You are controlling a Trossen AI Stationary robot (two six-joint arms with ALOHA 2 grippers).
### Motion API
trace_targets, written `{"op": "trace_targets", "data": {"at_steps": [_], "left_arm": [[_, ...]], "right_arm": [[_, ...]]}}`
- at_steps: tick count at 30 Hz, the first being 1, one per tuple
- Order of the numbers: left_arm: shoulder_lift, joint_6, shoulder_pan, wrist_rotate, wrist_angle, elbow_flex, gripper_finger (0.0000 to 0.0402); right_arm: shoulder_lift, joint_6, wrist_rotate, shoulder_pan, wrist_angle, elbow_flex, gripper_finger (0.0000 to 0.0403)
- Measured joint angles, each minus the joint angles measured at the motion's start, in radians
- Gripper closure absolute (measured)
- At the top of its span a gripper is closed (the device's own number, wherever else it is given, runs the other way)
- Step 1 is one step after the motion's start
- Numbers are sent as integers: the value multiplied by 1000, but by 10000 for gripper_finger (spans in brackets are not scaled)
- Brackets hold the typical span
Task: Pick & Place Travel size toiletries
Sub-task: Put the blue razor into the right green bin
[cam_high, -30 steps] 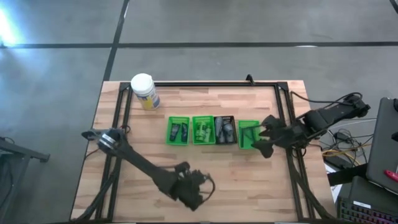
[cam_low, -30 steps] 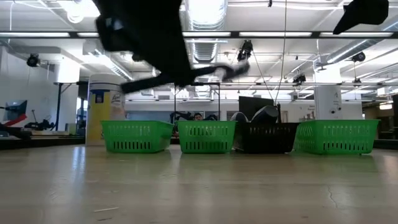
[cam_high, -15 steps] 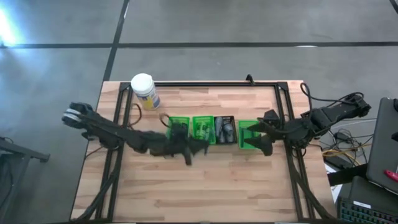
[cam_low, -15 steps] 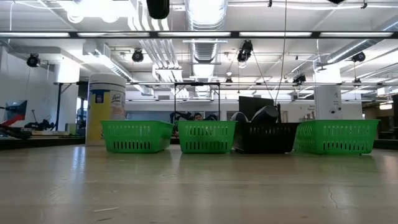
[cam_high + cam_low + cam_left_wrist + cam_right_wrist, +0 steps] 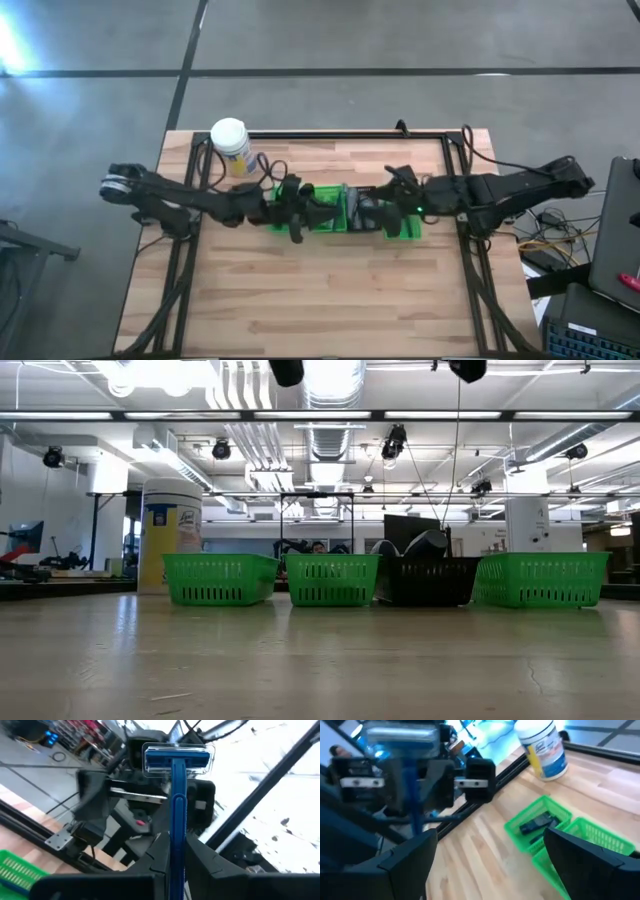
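My left gripper (image 5: 300, 212) hangs above the row of bins, shut on a blue razor (image 5: 177, 795). The razor's head (image 5: 177, 757) points toward my right gripper (image 5: 385, 200), which is open over the black bin (image 5: 362, 212) and faces it. In the right wrist view the razor (image 5: 402, 740) shows ahead of the open fingers (image 5: 415, 852). Dark tubes (image 5: 535, 825) lie in the leftmost green bin (image 5: 280, 222), and green bottles (image 5: 325, 210) lie in the second green bin. My left gripper pinches the razor's handle (image 5: 177, 847) at its lower end between the two fingers. The handle sticks out past the fingertips with the head at the free end. The razor is lifted clear, high above the bins.
Four small bins stand in a row mid-table: green (image 5: 220, 578), green (image 5: 333, 578), black (image 5: 430, 580), green (image 5: 542, 578). A white yellow-labelled canister (image 5: 232, 146) stands at the far left. Bare wood (image 5: 320, 290) lies on the near side. A black frame (image 5: 330, 135) borders the table.
My left arm has swung from the table's near edge up and toward the far side, ending over the bins. My right gripper has moved from the rightmost green bin toward the table's left, over the black bin, closing on the left gripper.
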Motion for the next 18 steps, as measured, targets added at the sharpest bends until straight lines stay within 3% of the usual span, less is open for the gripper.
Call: {"op": "trace_targets", "data": {"at_steps": [7, 18], "left_arm": [[0, -11, 79, 140, -13, 7, 363], [2, -87, 181, 263, -12, -6, 363]], "right_arm": [[23, -12, -55, -54, 118, 0, 39], [71, -7, -57, -82, 212, 2, 64]]}}
